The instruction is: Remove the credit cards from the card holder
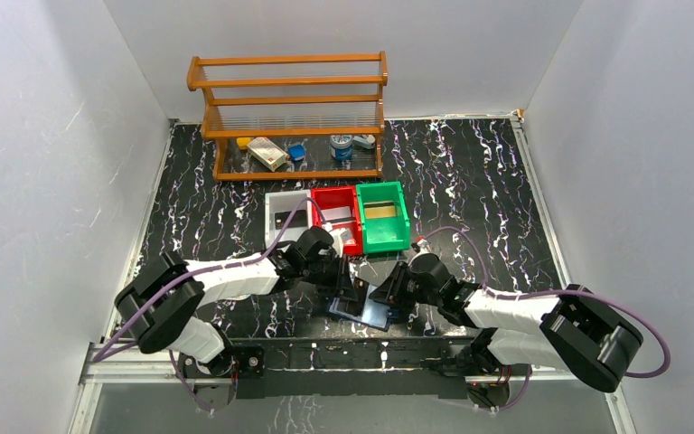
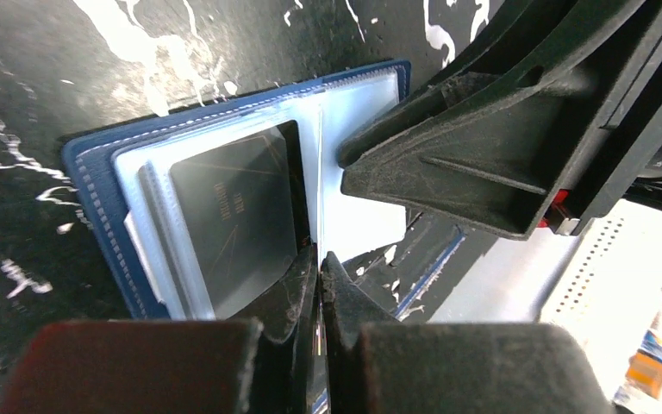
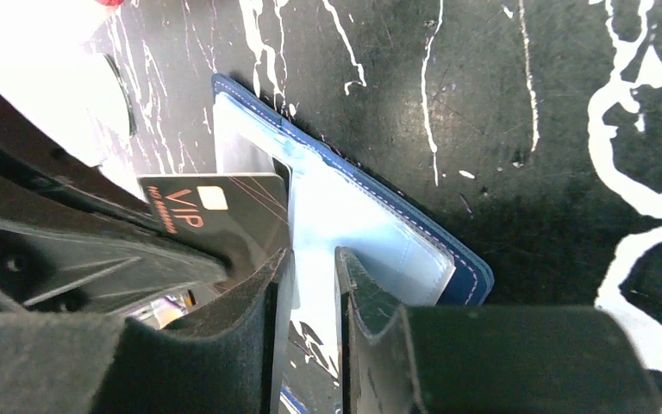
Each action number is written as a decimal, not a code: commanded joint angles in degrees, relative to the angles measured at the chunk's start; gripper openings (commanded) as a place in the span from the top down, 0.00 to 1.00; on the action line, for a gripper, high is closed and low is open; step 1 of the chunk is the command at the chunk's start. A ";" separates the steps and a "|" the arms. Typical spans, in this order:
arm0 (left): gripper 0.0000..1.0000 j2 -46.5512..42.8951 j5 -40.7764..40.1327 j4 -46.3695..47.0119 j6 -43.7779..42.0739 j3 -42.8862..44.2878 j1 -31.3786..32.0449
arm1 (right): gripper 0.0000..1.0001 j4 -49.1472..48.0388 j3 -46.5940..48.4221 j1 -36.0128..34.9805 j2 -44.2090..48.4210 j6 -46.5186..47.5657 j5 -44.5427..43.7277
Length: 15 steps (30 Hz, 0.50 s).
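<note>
black marbled table point(image 1: 470, 181) holds open card holder point(image 1: 361, 309); left hand point(image 1: 348, 287) clenched on black card point(image 2: 233, 216), right hand point(image 1: 389, 294) partly open over sleeve point(image 3: 310, 259).

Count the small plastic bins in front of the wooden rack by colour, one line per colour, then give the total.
White bin: 1
Red bin: 1
Green bin: 1
Total: 3
</note>
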<state>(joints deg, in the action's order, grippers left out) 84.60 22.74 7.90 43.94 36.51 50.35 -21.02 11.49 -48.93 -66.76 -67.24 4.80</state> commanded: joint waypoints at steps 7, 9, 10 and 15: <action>1.00 -10.87 -13.63 -16.38 -8.97 6.40 -0.19 | 0.66 18.39 12.88 -0.03 5.02 10.98 -3.93; 1.00 -12.96 -16.29 -17.16 -8.86 6.18 -0.16 | 0.66 18.18 14.08 -0.02 6.41 11.23 -3.22; 1.00 -13.98 -17.84 -17.58 -8.72 5.98 -0.21 | 0.66 17.97 14.55 -0.02 6.95 11.22 -2.74; 1.00 -17.83 -26.65 -21.47 -9.55 5.88 -0.32 | 0.66 11.02 14.33 -0.03 5.49 9.48 1.84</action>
<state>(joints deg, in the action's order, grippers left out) 70.39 5.02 -8.51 36.21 41.15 50.35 -5.06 24.64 -48.90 -60.29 -57.91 3.07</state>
